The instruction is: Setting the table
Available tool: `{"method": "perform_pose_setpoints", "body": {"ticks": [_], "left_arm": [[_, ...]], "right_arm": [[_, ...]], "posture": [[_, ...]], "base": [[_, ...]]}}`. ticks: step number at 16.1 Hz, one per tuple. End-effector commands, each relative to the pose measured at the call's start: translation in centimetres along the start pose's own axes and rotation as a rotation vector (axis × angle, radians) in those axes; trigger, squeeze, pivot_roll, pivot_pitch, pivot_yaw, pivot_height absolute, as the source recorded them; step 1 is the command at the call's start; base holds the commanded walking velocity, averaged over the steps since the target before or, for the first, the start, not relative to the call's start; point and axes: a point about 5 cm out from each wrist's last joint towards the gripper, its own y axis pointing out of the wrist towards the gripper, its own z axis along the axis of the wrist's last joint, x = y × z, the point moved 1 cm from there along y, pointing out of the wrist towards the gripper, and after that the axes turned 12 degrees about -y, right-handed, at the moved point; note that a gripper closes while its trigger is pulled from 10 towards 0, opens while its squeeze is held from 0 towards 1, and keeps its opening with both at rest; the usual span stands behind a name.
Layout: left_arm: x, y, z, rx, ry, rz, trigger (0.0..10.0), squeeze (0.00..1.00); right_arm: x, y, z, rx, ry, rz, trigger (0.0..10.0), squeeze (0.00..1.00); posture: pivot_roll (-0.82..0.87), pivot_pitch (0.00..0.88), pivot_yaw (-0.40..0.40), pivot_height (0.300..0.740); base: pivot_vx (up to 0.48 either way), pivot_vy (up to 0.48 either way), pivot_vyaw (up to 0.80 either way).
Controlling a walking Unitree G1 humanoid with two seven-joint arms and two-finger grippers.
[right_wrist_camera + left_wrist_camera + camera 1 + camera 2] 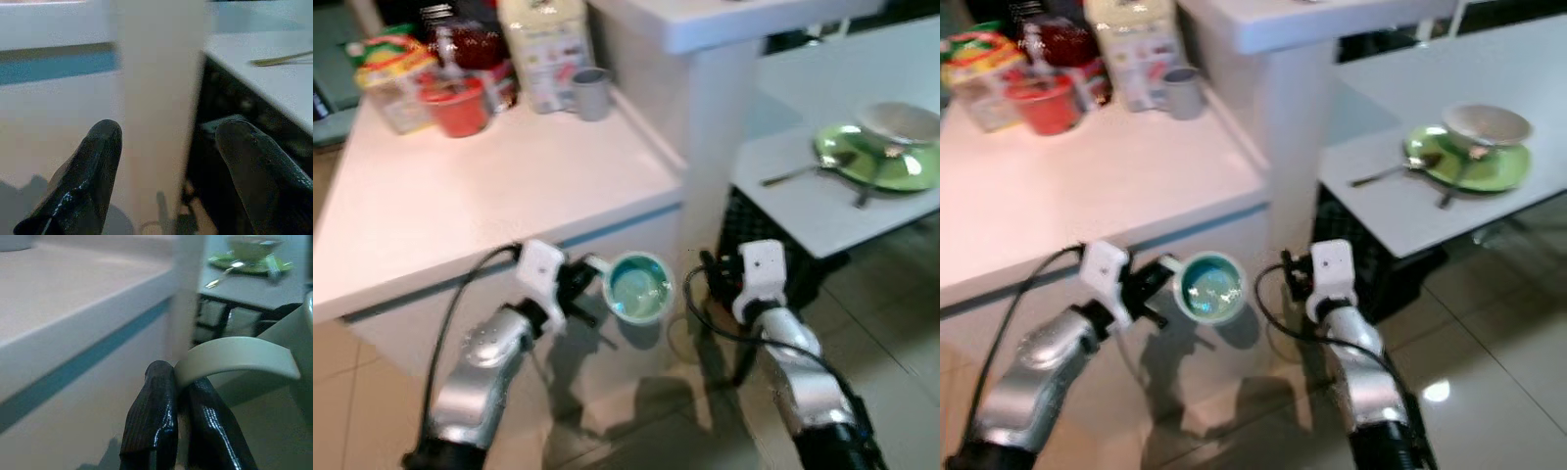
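My left gripper [579,284] is shut on the handle [234,357] of a pale green cup [639,287], holding it in the air in front of the white counter [460,196]. The cup's inside looks blue-green. My right gripper [715,274] is open with nothing between its fingers [93,171], held low beside the white pillar [705,147]. On the low white table [822,215] to the right lie a green plate [886,162] with a bowl [901,125] on it and a spoon [798,174].
At the back of the counter stand a grey cup [592,93], a red bowl [458,106], food packets [391,69] and a pale tin [546,44]. A black crate [754,230] sits under the low table. Tiled floor [891,294] lies to the right.
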Motion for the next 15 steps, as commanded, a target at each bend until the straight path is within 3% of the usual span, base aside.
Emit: {"method": "perform_pose_setpoints", "body": {"ticks": [1, 4, 12, 15], "left_arm": [[-0.3, -0.2, 1.0, 0.026, 0.032, -0.002, 0.0, 0.00], [-0.2, -0.3, 1.1, 0.038, 0.026, -0.012, 0.0, 0.00], [0.2, 0.9, 0.9, 0.015, 0.133, 0.027, 0.0, 0.00], [0.2, 1.4, 0.8, 0.002, 0.169, 0.057, 0.0, 0.00]], "right_arm": [[-0.5, 0.4, 0.5, 0.013, 0.004, 0.013, 10.0, 0.00], [-0.3, 0.5, 0.0, -0.009, 0.010, 0.015, 10.0, 0.00], [-0.6, 0.7, 0.3, 0.013, -0.015, 0.032, 10.0, 0.00], [-0.8, 0.5, 0.4, 0.024, -0.019, 0.041, 10.0, 0.00]], "posture": [[-0.01, 0.000, 0.088, 0.740], [0.00, 0.000, 0.084, 0.740], [-0.01, 0.000, 0.087, 0.740], [-0.01, 0.000, 0.087, 0.740]], "base": [[0.000, -0.480, 0.00], [0.000, -0.480, 0.00], [0.000, -0.472, 0.00], [0.299, -0.371, 0.00]]}}
